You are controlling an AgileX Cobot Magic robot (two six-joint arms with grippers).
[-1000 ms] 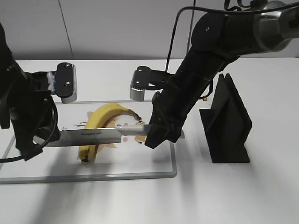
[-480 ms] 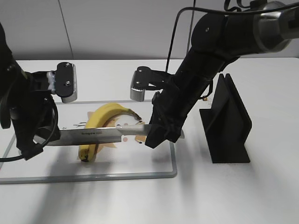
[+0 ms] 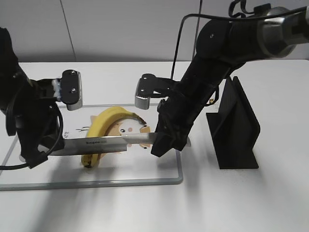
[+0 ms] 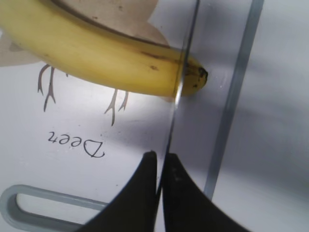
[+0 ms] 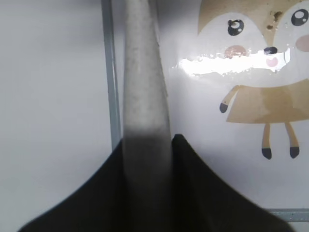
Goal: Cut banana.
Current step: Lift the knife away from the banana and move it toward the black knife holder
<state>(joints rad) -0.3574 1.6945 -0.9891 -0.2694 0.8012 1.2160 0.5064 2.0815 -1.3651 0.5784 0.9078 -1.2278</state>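
banana [image 3: 107, 126] under knife [image 3: 101, 143], blade tip in left jaws, handle in right

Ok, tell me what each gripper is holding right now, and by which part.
Both hold the knife: the right gripper is shut on its pale handle, the left gripper pinches the blade's tip end. The blade lies across the banana.

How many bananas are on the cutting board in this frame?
1. The banana lies curved on the cutting board, under the knife blade that crosses it near its blackish tip. No others visible.
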